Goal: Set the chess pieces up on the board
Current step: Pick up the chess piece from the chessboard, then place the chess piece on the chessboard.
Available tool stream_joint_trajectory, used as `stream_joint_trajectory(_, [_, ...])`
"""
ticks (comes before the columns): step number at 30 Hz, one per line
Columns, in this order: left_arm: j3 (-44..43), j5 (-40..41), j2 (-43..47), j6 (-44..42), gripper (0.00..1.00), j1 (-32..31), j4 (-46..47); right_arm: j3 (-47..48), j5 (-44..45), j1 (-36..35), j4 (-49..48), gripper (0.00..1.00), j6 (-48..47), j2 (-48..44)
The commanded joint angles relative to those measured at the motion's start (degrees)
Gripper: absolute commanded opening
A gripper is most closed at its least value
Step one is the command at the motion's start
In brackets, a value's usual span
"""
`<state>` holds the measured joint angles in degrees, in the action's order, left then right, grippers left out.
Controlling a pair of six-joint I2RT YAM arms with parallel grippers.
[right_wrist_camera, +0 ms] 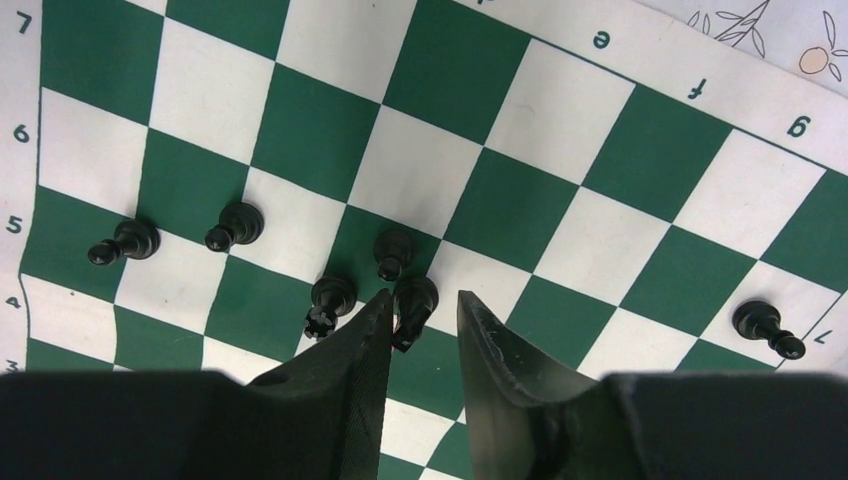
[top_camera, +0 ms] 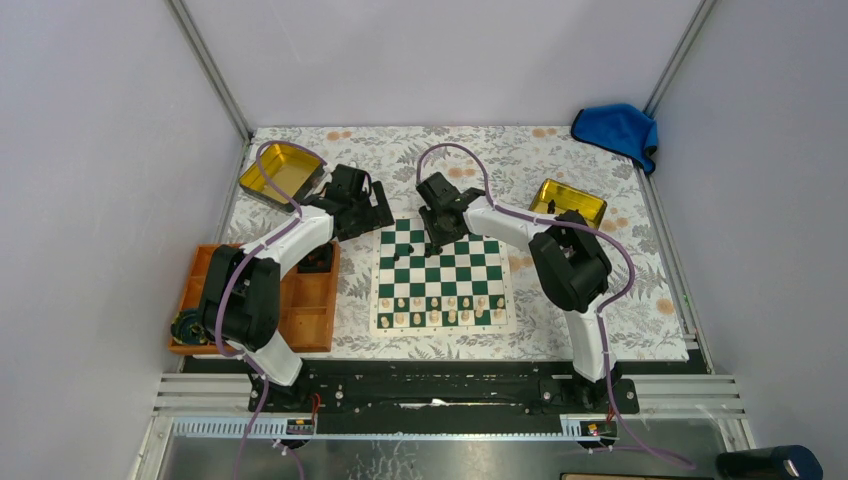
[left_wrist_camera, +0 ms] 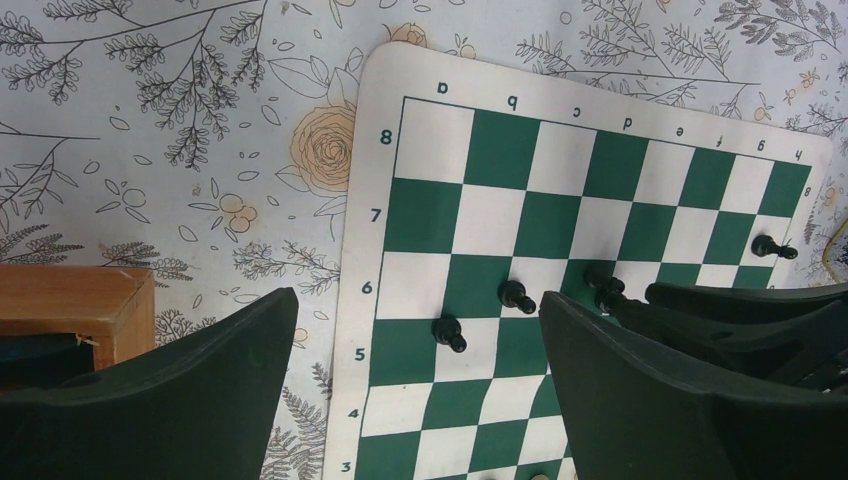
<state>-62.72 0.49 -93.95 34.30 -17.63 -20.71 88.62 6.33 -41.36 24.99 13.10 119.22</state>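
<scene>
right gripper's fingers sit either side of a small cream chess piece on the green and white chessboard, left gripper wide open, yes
Wrong colour: the right wrist view shows the right gripper, its fingers either side of a small black chess piece, not a cream one, on the green and white chessboard. The left gripper is wide open.

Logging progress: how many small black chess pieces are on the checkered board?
6 black pieces: two at left, three clustered at the right end effector, one far right in its wrist view. Others may be hidden.

Left arm (top_camera: 290,238) and right arm (top_camera: 505,222) white-shelled, black joints (top_camera: 570,265), purple cables (top_camera: 450,146); black tapered end effector fingers (right_wrist_camera: 340,400)
</scene>
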Motion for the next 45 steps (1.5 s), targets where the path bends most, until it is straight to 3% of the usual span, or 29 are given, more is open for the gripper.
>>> stream_joint_trajectory(1, [-0.3, 1.0, 0.3, -1.1, 0.98, -0.3, 1.0, 2.5, -0.8, -0.6, 1.1, 0.34, 0.0, 0.5])
stream_joint_trajectory(9, [-0.5, 0.8, -0.1, -1.1, 0.98, -0.2, 0.9, 2.4, -0.7, -0.6, 2.3, 0.26, 0.0, 0.4])
stream_joint_trajectory(23, [-1.4, 0.8, -0.4, -1.1, 0.98, -0.2, 0.7, 2.8, 1.3, -0.6, 3.3, 0.01, -0.7, -1.5])
stream_joint_trajectory(34, [-1.8, 1.1, -0.5, -1.3, 0.98, -0.1, 0.3, 5.0, 6.1, -0.1, 4.4, 0.00, -2.5, -2.6])
stream_joint_trajectory(45, [-1.5, 1.1, -0.7, -1.4, 0.98, 0.1, 0.4, 6.4, 5.1, 7.3, 3.6, 0.00, -2.9, -1.5])
